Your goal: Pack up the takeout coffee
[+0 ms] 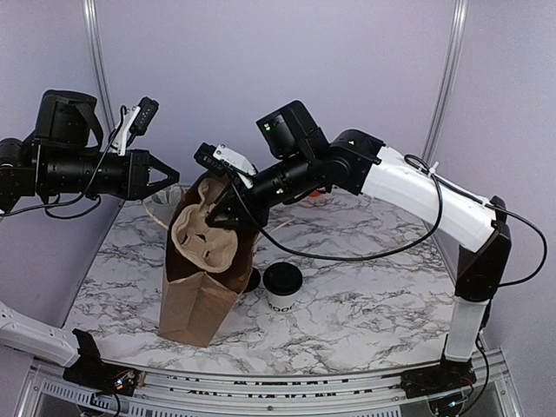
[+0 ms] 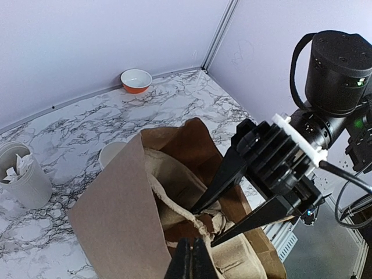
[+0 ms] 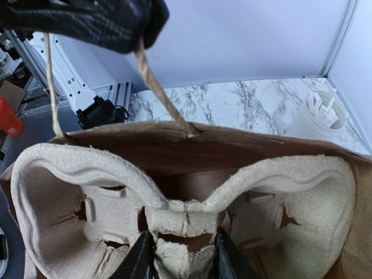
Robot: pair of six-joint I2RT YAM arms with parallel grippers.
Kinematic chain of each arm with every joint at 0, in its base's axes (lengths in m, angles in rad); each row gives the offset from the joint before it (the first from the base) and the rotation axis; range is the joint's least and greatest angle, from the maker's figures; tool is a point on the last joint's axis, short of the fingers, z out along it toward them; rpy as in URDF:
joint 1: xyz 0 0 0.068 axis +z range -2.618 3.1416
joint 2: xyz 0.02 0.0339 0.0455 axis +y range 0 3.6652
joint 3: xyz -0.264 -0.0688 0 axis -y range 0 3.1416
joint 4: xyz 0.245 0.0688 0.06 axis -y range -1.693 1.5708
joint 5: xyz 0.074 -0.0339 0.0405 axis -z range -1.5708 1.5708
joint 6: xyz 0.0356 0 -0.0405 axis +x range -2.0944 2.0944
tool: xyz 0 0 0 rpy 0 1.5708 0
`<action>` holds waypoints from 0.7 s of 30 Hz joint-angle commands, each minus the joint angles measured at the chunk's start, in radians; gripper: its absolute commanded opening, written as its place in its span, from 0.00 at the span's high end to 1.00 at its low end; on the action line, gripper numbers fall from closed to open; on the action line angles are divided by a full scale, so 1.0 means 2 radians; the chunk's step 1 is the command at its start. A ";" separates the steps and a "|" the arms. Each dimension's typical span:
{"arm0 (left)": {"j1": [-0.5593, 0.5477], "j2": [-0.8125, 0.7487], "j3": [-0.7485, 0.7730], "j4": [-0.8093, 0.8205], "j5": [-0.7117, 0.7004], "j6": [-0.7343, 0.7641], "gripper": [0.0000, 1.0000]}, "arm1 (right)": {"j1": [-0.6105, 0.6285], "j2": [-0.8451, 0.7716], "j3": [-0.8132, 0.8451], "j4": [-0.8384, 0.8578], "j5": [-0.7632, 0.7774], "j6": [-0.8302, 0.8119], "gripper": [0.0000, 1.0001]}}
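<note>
- Marble-patterned table between pale lilac walls; both arms meet over a brown paper bag standing left of centre.
- Right gripper is clamped on the middle tab of a pulp cup carrier, one finger on each side. The carrier sits steeply tilted in the bag's mouth, only partly in.
- Left gripper is pinched shut on the bag's twine handle, lifting that side so the mouth gapes.
- To do this step well, I judge the carrier should be turned level and lowered straight so its corners clear the paper walls. The handle should be held taut until the carrier lies flat on the bottom, and the release should be gentle so the bag does not tip.
- Bag: only the carrier shows inside, and its cup holes are empty.
- Takeout coffee, with its black lid on, stands upright on the table just beside the bag's right side, outside it and untouched.
- Canister behind the bag holds white sticks.
- Small bowl by the far wall shows nothing inside from this angle.
</note>
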 commanded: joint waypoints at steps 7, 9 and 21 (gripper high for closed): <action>0.037 -0.018 -0.018 0.023 0.046 0.011 1.00 | 0.007 0.012 0.026 -0.039 0.076 -0.048 0.67; 0.047 -0.020 -0.024 0.027 0.057 0.011 1.00 | 0.009 0.014 0.024 -0.041 0.088 -0.050 0.67; 0.125 -0.028 -0.073 0.054 0.121 0.001 1.00 | 0.034 0.094 0.113 -0.082 0.164 -0.029 0.68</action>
